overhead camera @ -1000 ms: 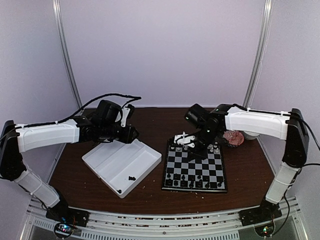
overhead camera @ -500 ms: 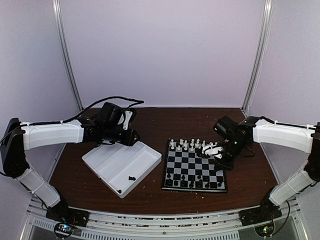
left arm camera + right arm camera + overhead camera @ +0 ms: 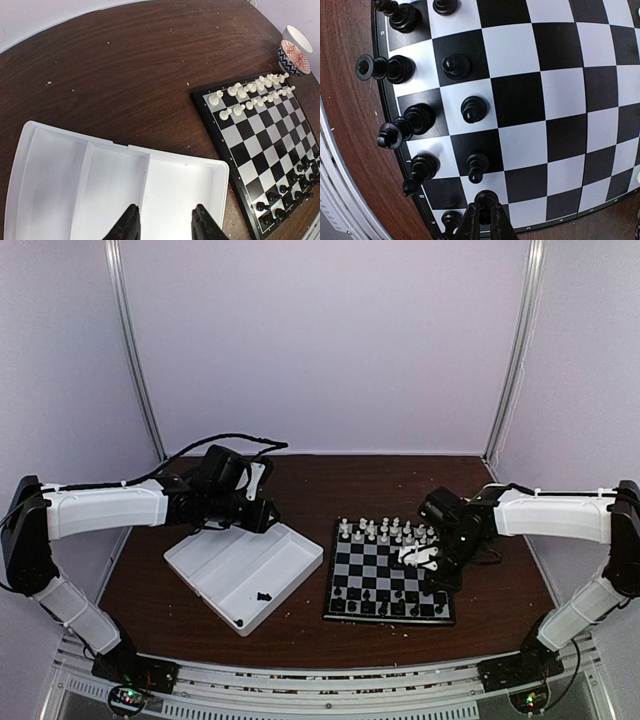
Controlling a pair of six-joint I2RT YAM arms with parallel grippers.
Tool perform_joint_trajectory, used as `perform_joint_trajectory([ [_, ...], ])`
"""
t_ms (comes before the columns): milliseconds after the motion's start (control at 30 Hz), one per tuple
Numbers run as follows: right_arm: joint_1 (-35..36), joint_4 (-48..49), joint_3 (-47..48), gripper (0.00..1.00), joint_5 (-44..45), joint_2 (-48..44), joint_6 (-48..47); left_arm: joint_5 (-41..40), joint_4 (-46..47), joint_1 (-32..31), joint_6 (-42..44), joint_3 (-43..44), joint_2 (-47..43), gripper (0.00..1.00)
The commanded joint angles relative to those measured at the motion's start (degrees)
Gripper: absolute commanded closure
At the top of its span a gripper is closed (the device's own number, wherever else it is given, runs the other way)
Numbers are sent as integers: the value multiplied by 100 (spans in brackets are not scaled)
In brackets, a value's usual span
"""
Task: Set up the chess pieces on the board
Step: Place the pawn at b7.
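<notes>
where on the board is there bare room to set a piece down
The middle rows of the board are bare, between the white pieces at the far edge and the black pieces at the near edge. Its right side is busy with the right hand. Both end rows are crowded.

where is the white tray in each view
top external: white tray sits left of centre, just left of the board.
left wrist: the tray fills the lower left, with the board to its right.
right wrist: the tray is not in view, only the board with black chess pieces.
shared landmark: the board.
</notes>
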Motion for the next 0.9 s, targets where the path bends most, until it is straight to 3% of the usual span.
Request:
perform_joint_trajectory([
  [0,81,120,-48,92,-43,110,-4,31,125,16,30,85,1,64],
  [533,87,145,-190,89,82,118,20,58,150,17,48,67,40,64],
  [867,86,139,-184,82,50,-19,30,110,46,17,48,56,50,64],
])
